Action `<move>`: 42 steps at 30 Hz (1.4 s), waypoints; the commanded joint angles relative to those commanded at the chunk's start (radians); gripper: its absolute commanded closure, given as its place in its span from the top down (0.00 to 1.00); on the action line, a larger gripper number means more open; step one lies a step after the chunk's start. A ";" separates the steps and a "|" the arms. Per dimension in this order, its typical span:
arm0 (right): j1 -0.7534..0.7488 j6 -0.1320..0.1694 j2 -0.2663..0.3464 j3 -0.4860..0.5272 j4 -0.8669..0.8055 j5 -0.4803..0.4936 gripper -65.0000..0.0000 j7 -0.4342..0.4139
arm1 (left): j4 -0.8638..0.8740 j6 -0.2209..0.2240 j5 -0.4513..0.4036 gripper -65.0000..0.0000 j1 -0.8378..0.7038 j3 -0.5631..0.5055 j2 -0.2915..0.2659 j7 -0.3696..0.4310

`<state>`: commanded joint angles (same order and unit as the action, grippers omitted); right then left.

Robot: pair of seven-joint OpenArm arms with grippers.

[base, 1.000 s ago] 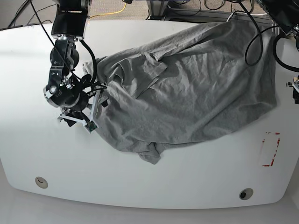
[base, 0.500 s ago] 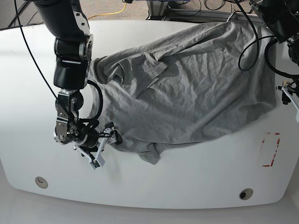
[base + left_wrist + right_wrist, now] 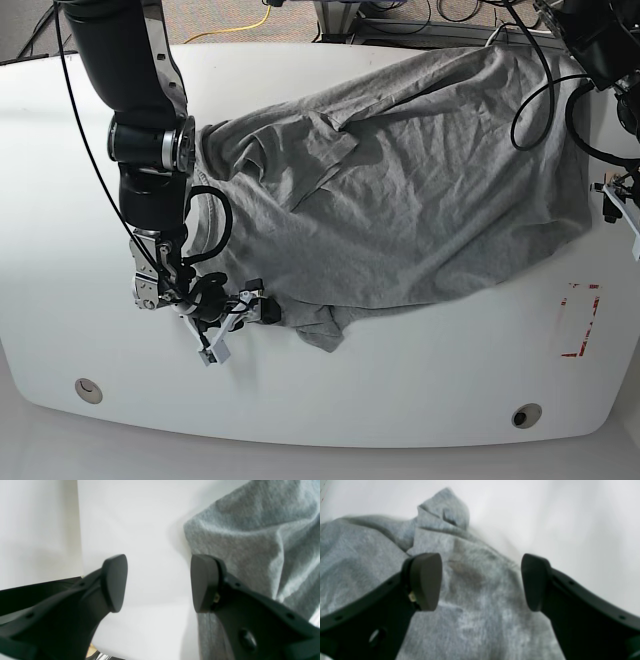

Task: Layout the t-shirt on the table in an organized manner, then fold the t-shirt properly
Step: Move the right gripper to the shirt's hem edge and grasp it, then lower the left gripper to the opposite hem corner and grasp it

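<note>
Both your hands are apart: right hand [image 3: 480,580] over the shirt [image 3: 400,190] hem, left hand [image 3: 157,582] beside its edge. Closing now risks bunching fabric on the bench [image 3: 400,390].

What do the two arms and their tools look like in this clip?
Both arms are black, with loose black cables looping beside them. The right arm has thick cylindrical segments and a metallic ring at one joint. The right tool and left tool each carry two matte black fingers with rounded, paddle-shaped pads and small holes along their bodies. No markings are visible.
</note>
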<state>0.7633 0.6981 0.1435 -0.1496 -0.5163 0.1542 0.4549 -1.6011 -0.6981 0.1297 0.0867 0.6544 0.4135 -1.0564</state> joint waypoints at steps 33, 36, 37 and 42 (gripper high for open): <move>-0.245 0.000 0.107 -0.005 -0.215 0.008 0.00 0.051 | 0.009 0.000 0.000 0.57 0.003 -0.003 -0.005 0.002; -0.272 0.000 0.112 -0.005 -0.250 0.008 0.00 0.052 | 0.009 0.000 0.002 0.58 0.018 -0.003 -0.041 0.003; -0.276 0.000 0.112 -0.005 -0.255 0.008 0.00 0.052 | 0.009 0.000 0.000 0.58 0.037 -0.002 -0.057 0.011; -0.279 0.000 0.107 -0.003 -0.255 0.008 0.00 0.052 | 0.104 0.000 -0.002 0.58 0.086 -0.006 -0.097 0.052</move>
<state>0.4841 0.6981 0.2509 -0.1527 -0.7710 0.1619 0.5071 -1.4968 -0.6981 0.1281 0.1726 0.6483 0.3168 -1.0042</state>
